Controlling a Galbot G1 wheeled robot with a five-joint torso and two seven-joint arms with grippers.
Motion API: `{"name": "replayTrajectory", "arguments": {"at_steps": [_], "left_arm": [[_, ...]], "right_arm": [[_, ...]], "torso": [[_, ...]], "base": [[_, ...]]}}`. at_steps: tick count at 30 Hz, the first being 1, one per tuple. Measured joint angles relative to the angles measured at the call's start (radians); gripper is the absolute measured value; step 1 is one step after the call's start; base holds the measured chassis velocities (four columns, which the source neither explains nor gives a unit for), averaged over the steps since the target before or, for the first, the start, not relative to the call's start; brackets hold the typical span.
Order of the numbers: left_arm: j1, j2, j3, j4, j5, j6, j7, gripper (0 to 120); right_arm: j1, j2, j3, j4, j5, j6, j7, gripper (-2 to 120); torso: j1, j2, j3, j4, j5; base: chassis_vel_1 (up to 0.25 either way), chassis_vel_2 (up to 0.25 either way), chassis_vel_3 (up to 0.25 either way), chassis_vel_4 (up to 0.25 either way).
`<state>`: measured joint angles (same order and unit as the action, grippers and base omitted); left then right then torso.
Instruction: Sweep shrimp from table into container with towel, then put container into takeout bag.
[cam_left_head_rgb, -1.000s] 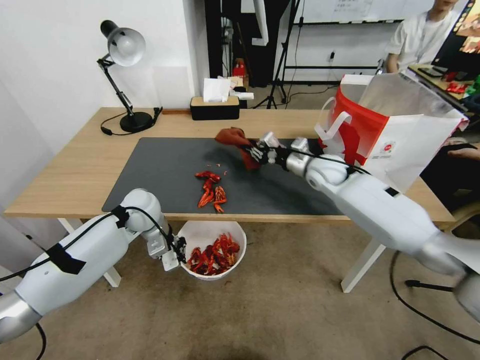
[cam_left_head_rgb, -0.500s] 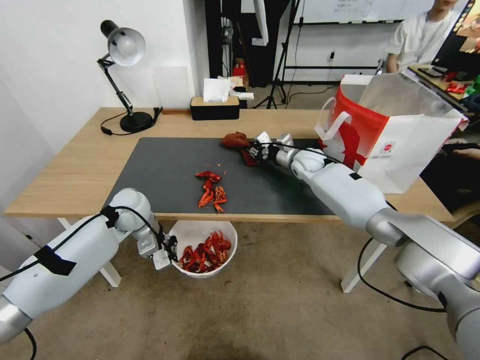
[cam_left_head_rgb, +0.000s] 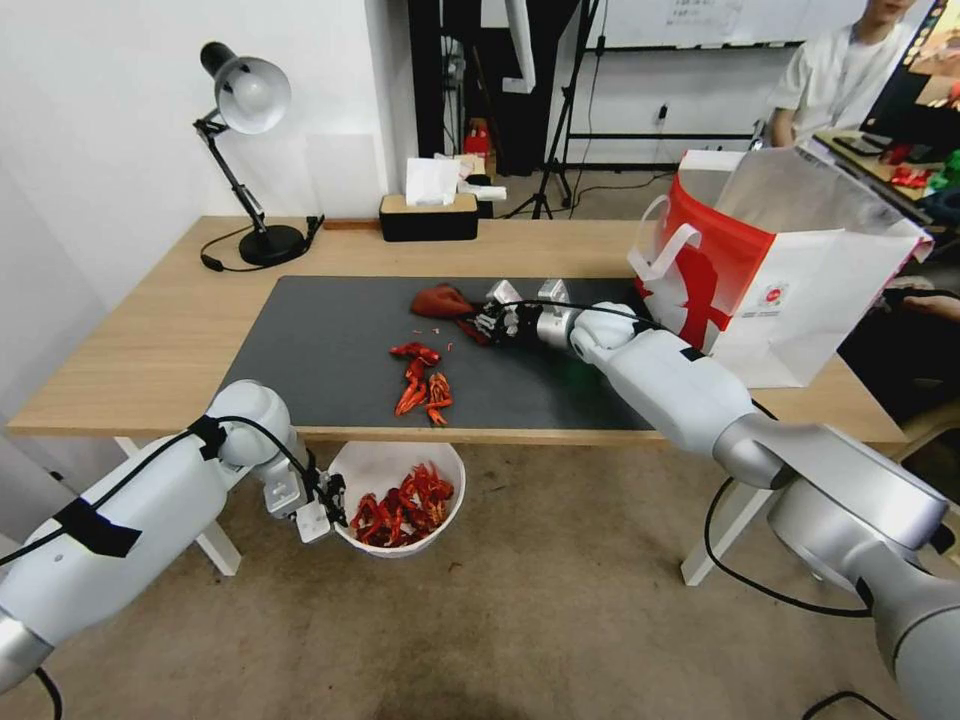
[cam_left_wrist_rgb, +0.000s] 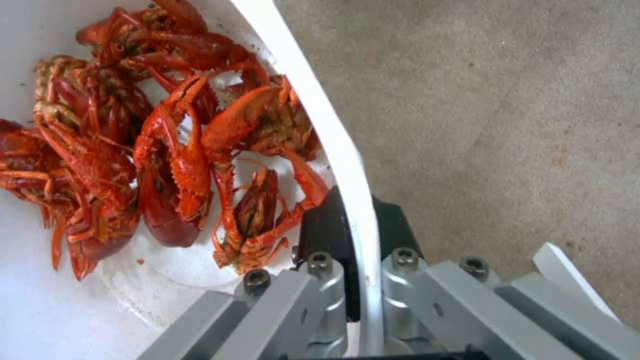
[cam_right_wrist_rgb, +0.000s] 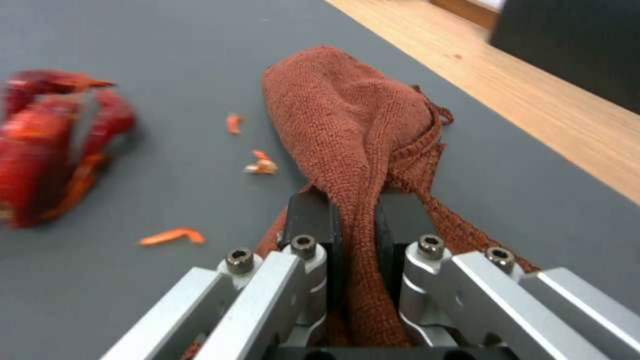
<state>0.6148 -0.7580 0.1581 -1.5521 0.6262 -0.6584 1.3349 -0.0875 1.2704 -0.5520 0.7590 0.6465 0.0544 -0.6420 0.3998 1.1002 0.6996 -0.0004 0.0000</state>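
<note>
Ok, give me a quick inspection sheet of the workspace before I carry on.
Surface: table with dark mat.
Job's things: some shrimp and fragments on the mat; more in the container, held below the table edge; takeout bag open at the table's right end.
Clutter: lamp, tissue box.
Hands: left hand clamps the container rim; right hand grips the towel on the mat.
Cables: lamp cord; cables on the floor.
Surroundings: seated person behind.

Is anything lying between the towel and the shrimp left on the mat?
Nothing visible except tiny red fragments. The right gripper holds the towel just behind the shrimp; bare mat lies between.
</note>
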Motion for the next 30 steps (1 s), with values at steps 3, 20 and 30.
{"name": "replayTrajectory", "arguments": {"at_steps": [3, 20, 30], "left_arm": [[-0.002, 0.001, 0.0, 0.0, 0.0, 0.0, 0.0, 0], [-0.01, 0.009, 0.0, -0.009, 0.001, 0.001, 0.0, 0], [-0.018, 0.01, 0.011, -0.007, 0.006, 0.002, 0.002, 0]], "right_arm": [[-0.004, 0.001, -0.002, 0.004, 0.005, 0.009, -0.026, 7], [-0.026, -0.069, -0.069, 0.156, 0.048, 0.009, -0.146, 7], [-0.059, -0.117, -0.07, 0.233, 0.05, 0.01, -0.168, 7]], "torso": [[0.0, 0.0, 0.0, 0.0001, 0.0], [0.0, 0.0, 0.0, 0.0007, 0.0002], [0.0, 0.0, 0.0, 0.0003, 0.0001]], "base": [[0.0, 0.0, 0.0, 0.0], [0.0, 0.0, 0.0, 0.0], [0.0, 0.0, 0.0, 0.0]]}}
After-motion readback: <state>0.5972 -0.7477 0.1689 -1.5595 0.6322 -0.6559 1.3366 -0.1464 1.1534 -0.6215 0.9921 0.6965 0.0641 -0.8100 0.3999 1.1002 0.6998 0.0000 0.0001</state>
